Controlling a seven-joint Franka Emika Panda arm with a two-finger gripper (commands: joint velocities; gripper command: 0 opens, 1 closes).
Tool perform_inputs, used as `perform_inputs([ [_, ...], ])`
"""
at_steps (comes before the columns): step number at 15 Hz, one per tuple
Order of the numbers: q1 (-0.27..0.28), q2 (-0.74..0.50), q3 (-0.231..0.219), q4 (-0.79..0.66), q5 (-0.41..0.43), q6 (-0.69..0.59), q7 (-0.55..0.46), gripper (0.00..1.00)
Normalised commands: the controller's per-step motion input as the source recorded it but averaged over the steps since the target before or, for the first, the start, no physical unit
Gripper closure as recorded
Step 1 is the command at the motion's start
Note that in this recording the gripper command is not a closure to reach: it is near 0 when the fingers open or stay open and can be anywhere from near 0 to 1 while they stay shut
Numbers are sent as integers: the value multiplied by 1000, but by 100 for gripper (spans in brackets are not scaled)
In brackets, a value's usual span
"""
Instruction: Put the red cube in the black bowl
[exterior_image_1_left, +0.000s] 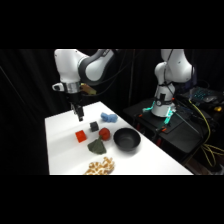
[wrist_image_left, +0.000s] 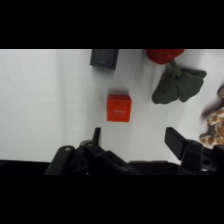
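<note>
The red cube (exterior_image_1_left: 81, 135) (wrist_image_left: 119, 107) lies on the white table (exterior_image_1_left: 60, 145), left of the black bowl (exterior_image_1_left: 127, 139). The bowl is upright and shows nothing inside it; it is out of the wrist view. My gripper (exterior_image_1_left: 79, 116) (wrist_image_left: 134, 137) hangs above the table, up and behind the cube, apart from it. In the wrist view its two fingers stand wide apart with nothing between them, and the cube lies on the table just beyond the gap, a little toward the left finger (wrist_image_left: 96, 136).
A small dark grey cube (exterior_image_1_left: 94, 126) (wrist_image_left: 104, 58) and a red ball (exterior_image_1_left: 104, 133) (wrist_image_left: 164, 54) sit between the red cube and the bowl. A dark green crumpled thing (exterior_image_1_left: 97, 146) (wrist_image_left: 177, 84), a tan patterned object (exterior_image_1_left: 101, 166) (wrist_image_left: 216, 120) and a blue item (exterior_image_1_left: 108, 118) lie nearby.
</note>
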Motion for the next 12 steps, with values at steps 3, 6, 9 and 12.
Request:
perform_inputs([
  [3,-15,170,5,106,8,192,111,0],
  [6,-29,199,27,131,35,165,54,0],
  [9,-79,232,73,215,95,130,-27,0],
  [12,-111,253,90,319,123,87,-52,0],
])
